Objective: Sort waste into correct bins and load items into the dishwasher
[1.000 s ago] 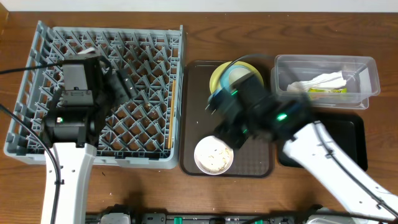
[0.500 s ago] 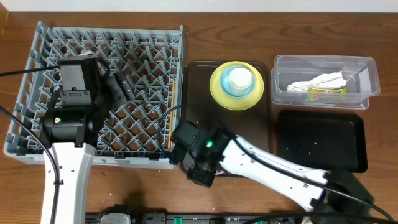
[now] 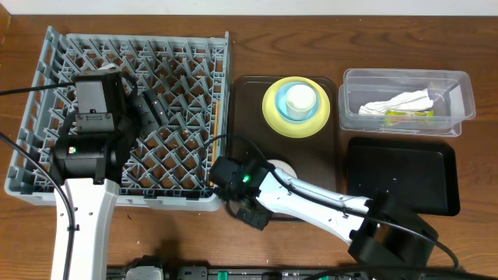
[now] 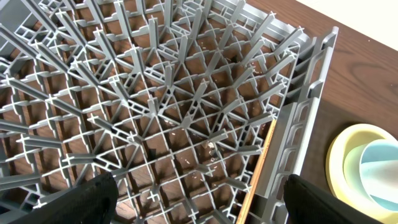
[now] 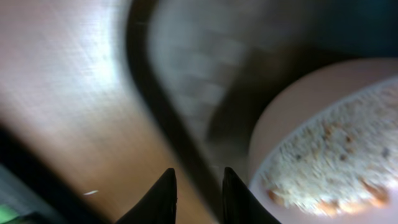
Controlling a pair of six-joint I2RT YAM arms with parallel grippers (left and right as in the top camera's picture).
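While the right end effector (image 5: 196, 186) has swung leftward off the yellow plate (image 3: 296, 106), its fingers, nearly closed and empty, now sit just left of the round white bowl (image 5: 329, 143) of rice-like scraps. Emptying that bowl seems next. The left end effector (image 4: 199, 199) hangs open over the grey pegged plastic dish rack (image 4: 186, 106).

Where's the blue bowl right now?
In the overhead view the blue bowl sits upright on the yellow plate, at the far end of the brown tray, between the dish rack and the clear tub.

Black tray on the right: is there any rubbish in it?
No, the black tray looks bare; the napkin lies in the clear tub.
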